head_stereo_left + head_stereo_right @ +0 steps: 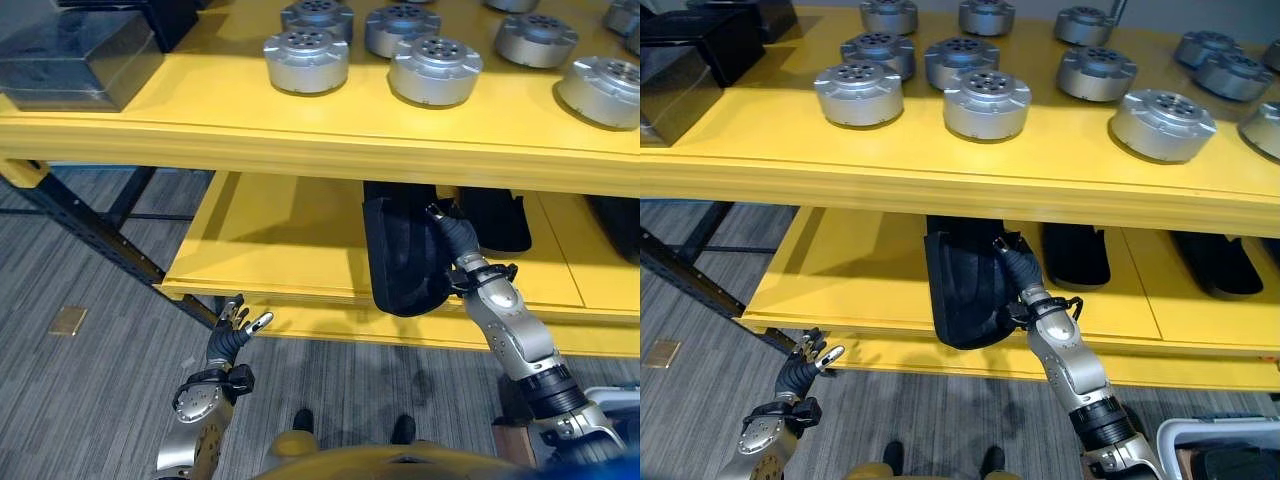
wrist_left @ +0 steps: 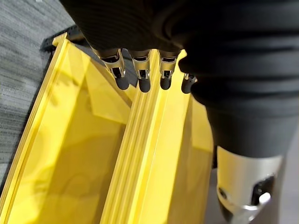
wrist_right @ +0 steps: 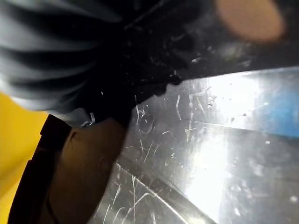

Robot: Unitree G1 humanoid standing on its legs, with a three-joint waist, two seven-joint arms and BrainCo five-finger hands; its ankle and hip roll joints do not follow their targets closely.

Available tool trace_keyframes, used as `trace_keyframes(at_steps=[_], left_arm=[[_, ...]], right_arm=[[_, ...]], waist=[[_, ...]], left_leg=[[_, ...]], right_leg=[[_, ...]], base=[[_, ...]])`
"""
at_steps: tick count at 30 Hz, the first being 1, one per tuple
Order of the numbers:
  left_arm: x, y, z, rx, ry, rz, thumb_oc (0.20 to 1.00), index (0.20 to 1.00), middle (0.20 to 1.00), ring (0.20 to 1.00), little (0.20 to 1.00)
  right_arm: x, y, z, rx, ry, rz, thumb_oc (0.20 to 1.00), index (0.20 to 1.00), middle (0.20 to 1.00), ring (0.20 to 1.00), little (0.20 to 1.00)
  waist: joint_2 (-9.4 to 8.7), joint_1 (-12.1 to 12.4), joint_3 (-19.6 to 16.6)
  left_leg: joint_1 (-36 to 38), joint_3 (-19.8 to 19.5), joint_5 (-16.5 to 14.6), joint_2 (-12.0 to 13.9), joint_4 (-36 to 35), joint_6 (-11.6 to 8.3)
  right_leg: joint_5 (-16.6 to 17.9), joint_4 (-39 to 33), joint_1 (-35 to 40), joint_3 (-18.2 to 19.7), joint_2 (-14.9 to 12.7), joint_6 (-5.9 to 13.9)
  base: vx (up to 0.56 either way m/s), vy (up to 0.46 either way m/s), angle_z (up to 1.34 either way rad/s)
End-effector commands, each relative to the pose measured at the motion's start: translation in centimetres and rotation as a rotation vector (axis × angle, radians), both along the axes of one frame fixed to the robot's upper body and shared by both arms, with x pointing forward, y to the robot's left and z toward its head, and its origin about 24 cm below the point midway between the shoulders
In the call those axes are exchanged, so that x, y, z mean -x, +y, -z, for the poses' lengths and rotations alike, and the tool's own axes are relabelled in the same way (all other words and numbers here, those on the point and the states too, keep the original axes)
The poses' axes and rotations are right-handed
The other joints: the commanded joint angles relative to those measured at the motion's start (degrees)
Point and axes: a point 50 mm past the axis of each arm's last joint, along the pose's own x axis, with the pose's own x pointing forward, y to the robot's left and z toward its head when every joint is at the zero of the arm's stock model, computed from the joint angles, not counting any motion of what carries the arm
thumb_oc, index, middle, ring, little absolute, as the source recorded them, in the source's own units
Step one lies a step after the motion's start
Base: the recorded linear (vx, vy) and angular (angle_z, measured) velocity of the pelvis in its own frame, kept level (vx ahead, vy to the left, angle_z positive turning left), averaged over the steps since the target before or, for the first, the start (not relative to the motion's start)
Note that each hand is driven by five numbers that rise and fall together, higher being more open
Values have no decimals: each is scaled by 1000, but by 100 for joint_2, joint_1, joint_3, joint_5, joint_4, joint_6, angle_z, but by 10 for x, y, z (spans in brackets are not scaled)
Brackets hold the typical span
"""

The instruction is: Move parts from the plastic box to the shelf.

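Yellow shelf (image 1: 940, 160) fills the scene. Right robot hand (image 1: 1015, 262) reaches onto its lower level holding a black part (image 1: 962, 285). Left robot hand (image 1: 232, 330) hangs open. Placing seems underway; releasing comes next.

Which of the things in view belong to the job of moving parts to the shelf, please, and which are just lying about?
Belonging to the job:
- black part on the lower shelf
- right robot hand, reaching in holding the black part
- left robot hand, open and idle

Lying about:
- silver discs on the upper shelf
- dark box there
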Motion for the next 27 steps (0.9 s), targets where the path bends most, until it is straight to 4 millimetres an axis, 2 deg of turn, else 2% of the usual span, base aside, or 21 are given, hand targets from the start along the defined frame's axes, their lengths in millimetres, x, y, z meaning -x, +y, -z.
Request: trace_keyframes(at_steps=[1, 6, 10, 11, 12, 13, 15, 19, 23, 27], left_arm=[[-14, 6, -22, -44, -99, 54, 1000, 1000, 1000, 1000, 1000], [-16, 3, -26, -43, -111, 86, 1000, 1000, 1000, 1000, 1000], [-20, 1, -31, -48, -126, 125, 1000, 1000, 1000, 1000, 1000], [-24, 0, -34, -51, -140, 144, 1000, 1000, 1000, 1000, 1000], [-39, -1, -50, -77, -208, 186, 1000, 1000, 1000, 1000, 1000], [-40, -1, -51, -77, -211, 186, 1000, 1000, 1000, 1000, 1000], [-45, -2, -61, -77, -258, 182, 1000, 1000, 1000, 1000, 1000], [-48, -10, -67, -37, -302, 161, 1000, 1000, 1000, 1000, 1000], [-52, -14, -70, -28, -323, 156, 1000, 1000, 1000, 1000, 1000], [-52, -14, -67, -24, -310, 139, 1000, 1000, 1000, 1000, 1000]], right_arm=[[-24, 10, -28, -65, -82, -1, 200, 200, 200, 200, 200], [-42, 9, -41, -32, -93, 37, 200, 200, 200, 200, 200], [-60, -4, -70, -14, -160, 121, 200, 200, 200, 200, 200], [-67, -13, -91, 0, -215, 168, 200, 200, 200, 200, 200], [-73, -20, -136, 3, -345, 209, 200, 200, 200, 200, 200], [-73, -20, -137, 3, -348, 210, 200, 200, 200, 200, 200], [-73, -26, -163, -4, -421, 245, 200, 200, 200, 200, 200], [-71, -38, -191, -15, -500, 298, 200, 200, 200, 200, 200], [-68, -51, -211, -47, -554, 357, 200, 200, 200, 200, 200], [-67, -62, -226, -73, -587, 405, 200, 200, 200, 200, 200]], waist=[[-102, 90, -227], [-101, 186, -204], [-66, 250, -52], [-16, 278, 137], [130, 236, 598], [130, 241, 585], [246, 213, 781], [291, 249, 993], [323, 209, 1143], [350, 199, 1176]], left_leg=[[-165, 200, 22, 453, 270, -158], [-220, 162, 50, 428, 239, -158], [-511, 96, 48, 409, 413, -173], [-822, 42, 25, 398, 685, -175], [-1563, -67, -103, 343, 1395, -195], [-1625, -69, -124, 343, 1449, -192], [-2170, -46, -326, 323, 2100, -196], [-2918, -36, -773, 419, 3098, -220], [-3714, -143, -818, 407, 3684, -197], [-4114, -188, -929, 414, 3999, -168]], right_leg=[[-261, 171, 204, -127, -634, 525], [-244, 162, 184, -163, -636, 526], [-255, 243, 22, -195, -671, 518], [-281, 432, -210, -219, -731, 509], [-389, 1178, -1020, -92, -919, 469], [-412, 1234, -1085, -78, -928, 468], [-573, 2024, -1831, 24, -1045, 488], [-989, 3158, -2765, 83, -1282, 517], [-1094, 3781, -3469, 121, -1436, 456], [-1229, 4111, -3917, 245, -1453, 415]], base=[[0, 0, 0], [1, -2, 3], [-82, -12, 10], [-524, 20, 18], [-491, 29, 29], [-493, 81, 35], [-199, 94, 20], [-115, 37, -25], [-131, -18, -4], [-27, 2, 10]])
